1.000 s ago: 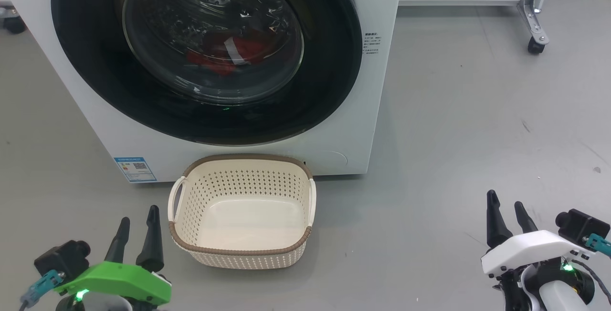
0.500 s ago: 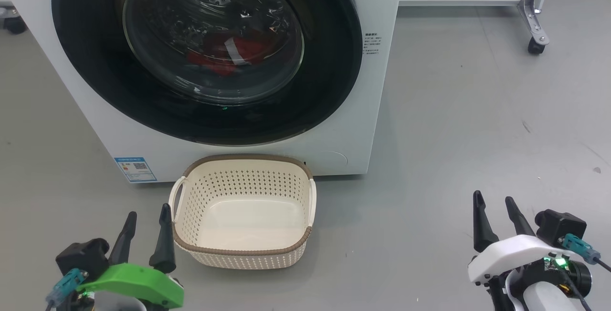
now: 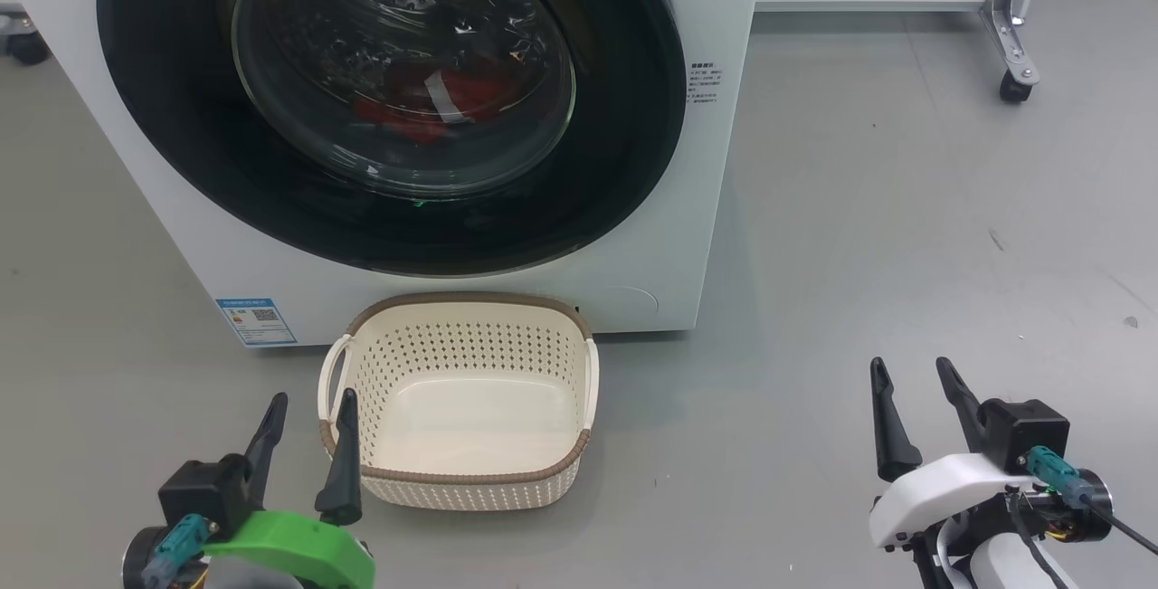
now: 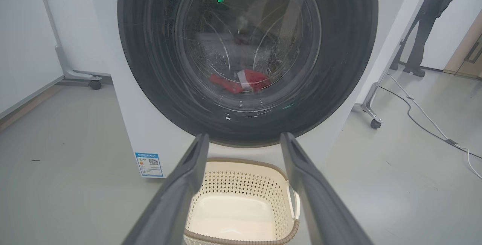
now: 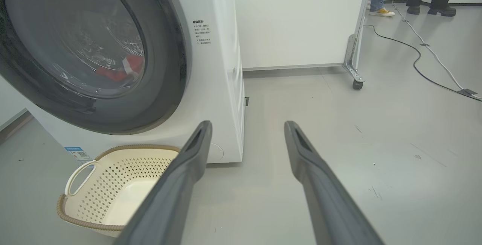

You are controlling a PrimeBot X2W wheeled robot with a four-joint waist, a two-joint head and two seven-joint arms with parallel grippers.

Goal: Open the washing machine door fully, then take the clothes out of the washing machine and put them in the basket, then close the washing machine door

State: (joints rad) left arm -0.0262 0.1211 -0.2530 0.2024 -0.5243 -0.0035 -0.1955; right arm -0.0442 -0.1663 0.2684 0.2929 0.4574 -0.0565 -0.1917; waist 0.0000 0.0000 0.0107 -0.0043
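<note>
1. Black gloss rings the washing machine door (image 3: 403,73), shut against the white washing machine (image 3: 715,209) across the upper left of the head view; opening it fully is, we judge, the step in hand.
2. Both hands are free: the left gripper (image 3: 313,397) at the lower left and the right gripper (image 3: 909,363) at the lower right have their fingers spread wide and hold nothing.
3. The clothes (image 3: 425,105) lie as a red heap with a white strip behind the glass, low in the drum, out of reach until the door swings aside.
4. We cannot make out a handle or hinge, so we search the rim's edge for the catch rather than press on the glass.
5. The basket (image 3: 470,299) stands empty on the floor just below the door, with the left gripper's fingers near its left handle; we raise that arm clear first so as not to knock it.
6. We hook the rim's edge, pull along the door's arc rather than straight back, and carry it wide so it cannot swing over the opening.
7. The right gripper has bare floor around it, well apart from the basket; we favour it if the catch sits on the rim's right.
</note>
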